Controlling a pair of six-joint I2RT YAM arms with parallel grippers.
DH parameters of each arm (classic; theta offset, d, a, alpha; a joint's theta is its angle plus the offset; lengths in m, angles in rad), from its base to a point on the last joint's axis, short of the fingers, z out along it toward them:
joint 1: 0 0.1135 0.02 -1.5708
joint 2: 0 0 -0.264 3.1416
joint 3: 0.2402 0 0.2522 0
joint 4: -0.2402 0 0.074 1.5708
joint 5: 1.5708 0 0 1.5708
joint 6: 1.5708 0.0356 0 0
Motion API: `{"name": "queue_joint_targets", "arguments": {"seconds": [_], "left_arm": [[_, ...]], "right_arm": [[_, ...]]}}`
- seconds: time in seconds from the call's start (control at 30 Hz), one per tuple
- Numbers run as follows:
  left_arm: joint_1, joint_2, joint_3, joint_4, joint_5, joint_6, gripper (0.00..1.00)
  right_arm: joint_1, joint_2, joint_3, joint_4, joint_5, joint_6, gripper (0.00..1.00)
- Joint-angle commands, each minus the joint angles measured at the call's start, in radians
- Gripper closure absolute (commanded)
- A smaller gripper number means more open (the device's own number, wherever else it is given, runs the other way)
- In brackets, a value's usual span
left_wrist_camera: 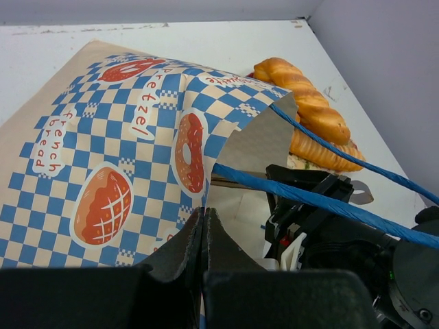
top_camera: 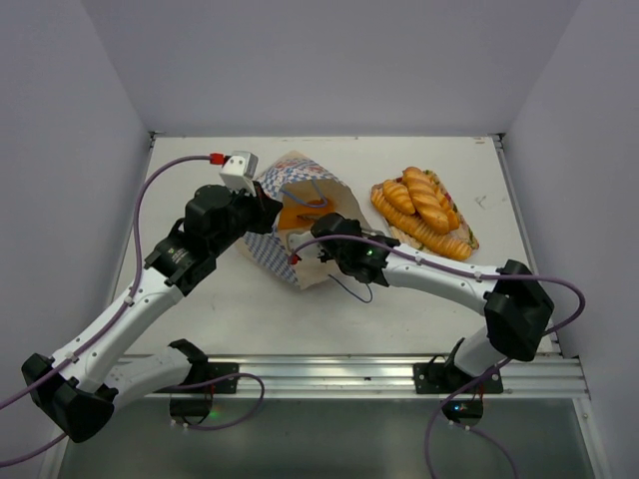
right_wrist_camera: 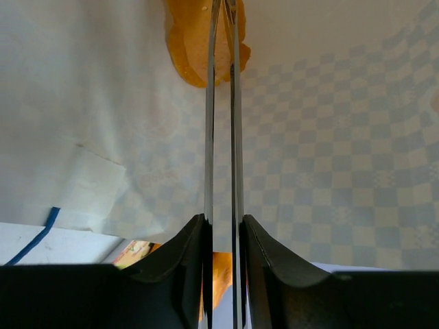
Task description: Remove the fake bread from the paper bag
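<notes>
The paper bag (top_camera: pixel 300 215) lies on its side in the middle of the table, its mouth facing the right arm. My left gripper (top_camera: pixel 266 212) is shut on the bag's edge; in the left wrist view the jaws (left_wrist_camera: pixel 205 211) pinch the paper beside the checkered side (left_wrist_camera: pixel 123 137). My right gripper (top_camera: pixel 324 235) reaches into the mouth. In the right wrist view its thin fingers (right_wrist_camera: pixel 223 14) stand a narrow gap apart, pointing at an orange fake bread (right_wrist_camera: pixel 188 41) deep in the bag. Several more breads (top_camera: pixel 424 210) lie on the pink tray.
The pink floral tray (top_camera: pixel 467 239) sits right of the bag, near the right wall. The bag's blue cord handles (left_wrist_camera: pixel 309 195) cross in front of the right gripper body (left_wrist_camera: pixel 329 233). White walls stand on the left, back and right.
</notes>
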State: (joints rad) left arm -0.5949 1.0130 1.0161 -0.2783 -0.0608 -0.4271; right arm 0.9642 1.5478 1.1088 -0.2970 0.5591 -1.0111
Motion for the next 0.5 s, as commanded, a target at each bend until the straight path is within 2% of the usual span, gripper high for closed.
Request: {"name": "queue_joint_targets", "arguments": {"seconds": [0.0, 0.47], "left_arm": [[0.007, -0.016, -0.005, 0.048, 0.018, 0.01, 1.0], [0.006, -0.014, -0.007, 0.057, 0.033, 0.01, 1.0]], "right_arm": [[0.007, 0.011, 0.045, -0.048, 0.035, 0.02, 0.68], [0.007, 0.04, 0.069, -0.074, 0.021, 0.048, 0.51]]}}
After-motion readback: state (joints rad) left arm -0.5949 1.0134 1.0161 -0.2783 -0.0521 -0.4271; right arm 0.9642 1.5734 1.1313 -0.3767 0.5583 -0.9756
